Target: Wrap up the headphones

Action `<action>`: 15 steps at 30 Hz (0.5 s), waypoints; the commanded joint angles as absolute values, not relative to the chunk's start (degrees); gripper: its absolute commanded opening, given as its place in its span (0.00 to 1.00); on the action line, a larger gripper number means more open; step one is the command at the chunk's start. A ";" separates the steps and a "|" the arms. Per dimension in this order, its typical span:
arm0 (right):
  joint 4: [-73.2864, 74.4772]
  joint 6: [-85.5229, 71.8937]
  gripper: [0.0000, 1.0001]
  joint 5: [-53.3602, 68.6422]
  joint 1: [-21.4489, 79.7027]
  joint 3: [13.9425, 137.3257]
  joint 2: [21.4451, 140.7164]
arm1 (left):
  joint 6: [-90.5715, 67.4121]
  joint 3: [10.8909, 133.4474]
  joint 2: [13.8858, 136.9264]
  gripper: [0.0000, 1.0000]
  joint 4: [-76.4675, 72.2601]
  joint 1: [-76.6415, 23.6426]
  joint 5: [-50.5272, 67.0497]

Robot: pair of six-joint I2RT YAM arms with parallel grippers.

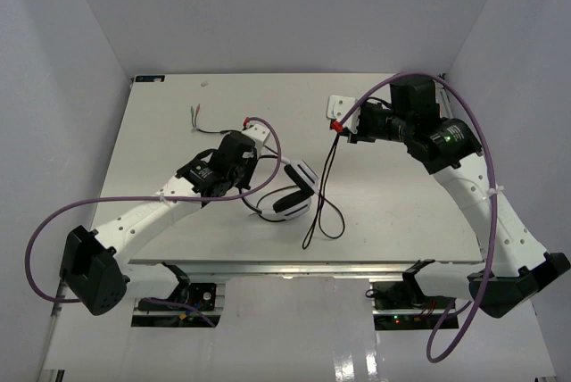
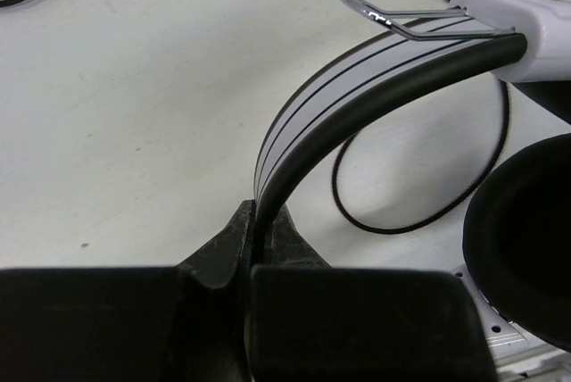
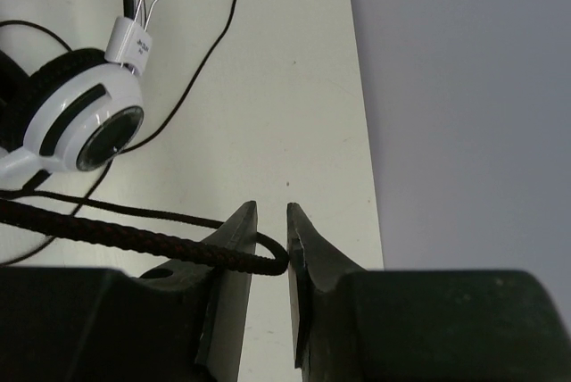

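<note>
Now: left gripper clamped on headband of headphones, mid-table; right gripper pinching cable, toward far right corner.

Wore white link shells dotted with small holes, carried black joint housings and black wedge-shaped fingers, trailed thick purple cables, and showed a green light near the right wrist.

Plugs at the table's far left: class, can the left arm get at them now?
Probably yes: nothing blocks the plugs, but the left pincer is shut on the headband and must release first.
</note>
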State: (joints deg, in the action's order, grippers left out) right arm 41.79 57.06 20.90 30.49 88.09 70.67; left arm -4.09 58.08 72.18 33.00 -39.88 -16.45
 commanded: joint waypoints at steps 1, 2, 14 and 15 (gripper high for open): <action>36.85 52.79 0.27 22.95 30.50 90.07 72.74 | -6.59 57.37 68.45 0.00 25.88 -39.99 -5.49; 36.32 52.68 0.27 21.70 30.52 90.07 73.07 | -6.59 57.04 68.07 0.00 25.23 -39.99 -4.42; 29.83 49.51 0.28 15.83 30.46 88.92 77.89 | -7.49 54.42 65.30 0.00 16.91 -39.99 15.70; 29.21 49.16 0.28 14.45 30.42 88.81 78.66 | -8.07 54.34 65.10 0.00 16.10 -39.99 16.97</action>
